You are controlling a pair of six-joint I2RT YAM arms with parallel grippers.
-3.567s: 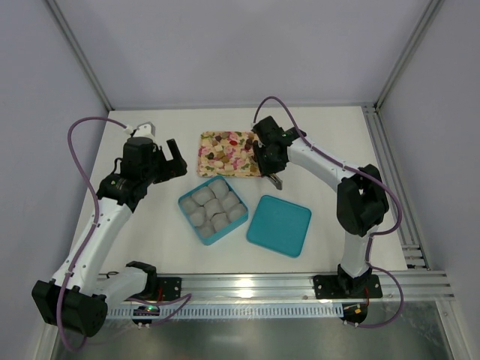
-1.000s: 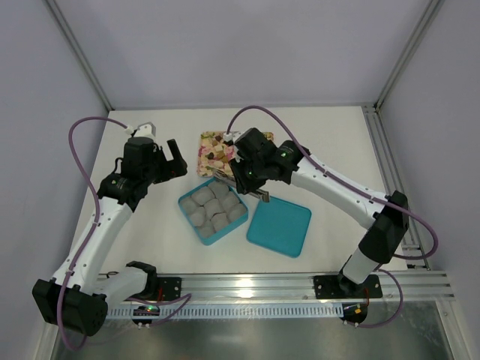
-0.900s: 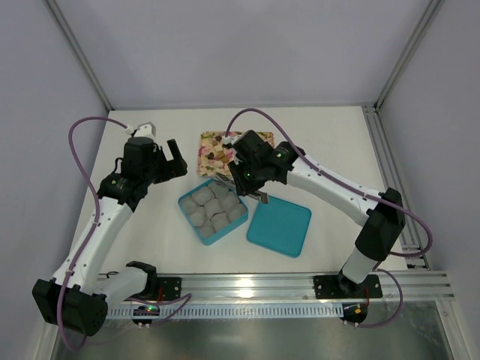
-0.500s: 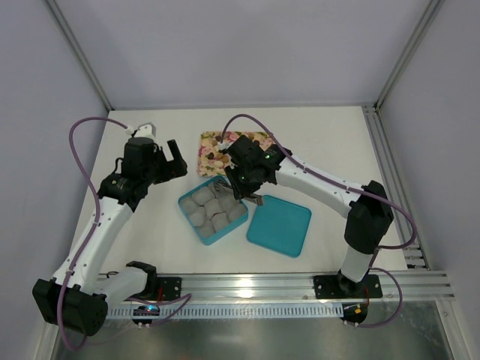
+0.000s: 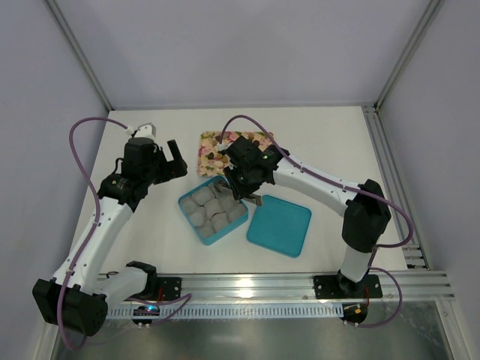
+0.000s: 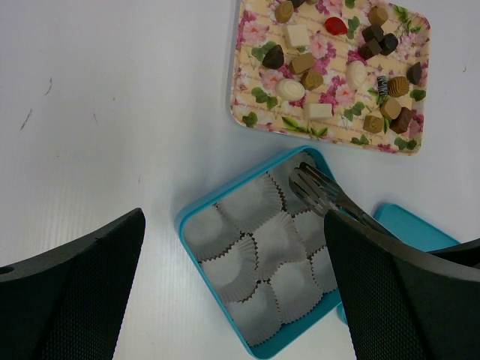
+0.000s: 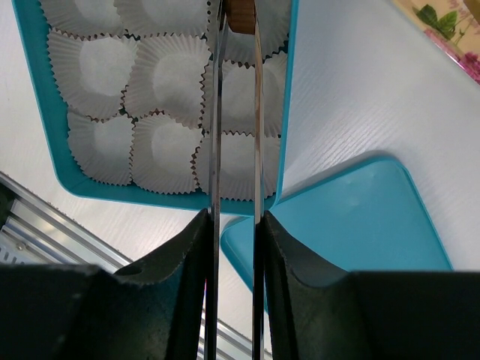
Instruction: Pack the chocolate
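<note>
Progress: basically at the start. All the paper cups [image 6: 247, 259] in the teal box [image 7: 286, 105] look empty in the left wrist view, though the corner cup under the metal tongs is partly hidden. The loose chocolates [image 6: 312, 79] sit on the floral tray [image 6: 330, 131], well over a dozen, just beyond the box. Lid [image 7: 352, 217] is off, lying flat on the surface [image 6: 112, 112] beside the box.

Right gripper [image 7: 240, 4]: holding metal tongs nearly closed, pinching one brown chocolate piece [image 7: 241, 16] right at the tips. That piece hangs over the box's corner cup on the tray side, next to the box wall. Can't tell if it touches the paper yet.

Left gripper [image 5: 176, 159]: fingers spread wide, holding nothing, parked off to the left of the box, well apart from any chocolate.

Left to do, as I read it: drop this one, fill the remaining cups, probably fit the lid.
</note>
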